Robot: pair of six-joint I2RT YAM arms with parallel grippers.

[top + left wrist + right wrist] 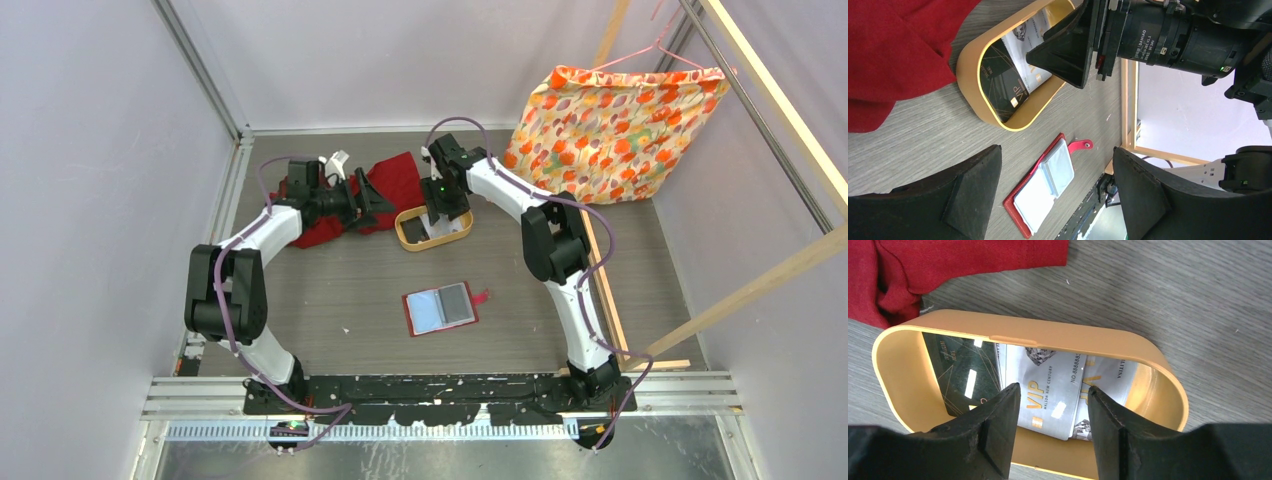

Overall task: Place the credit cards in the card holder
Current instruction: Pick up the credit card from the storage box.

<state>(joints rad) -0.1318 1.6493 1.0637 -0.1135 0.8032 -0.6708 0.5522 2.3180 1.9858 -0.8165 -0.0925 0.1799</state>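
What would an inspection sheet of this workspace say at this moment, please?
Surface: grey wood-grain table.
Job's things: credit cards lie in the tan tray; card holder lies open, apart from the tray.
Clutter: red cloth beside the tray.
Grippers: left gripper open, holding nothing; right gripper open over the cards.
Cables: purple cables run along both arms.
Surroundings: floral cloth on a hanger, wooden frame, pale walls.
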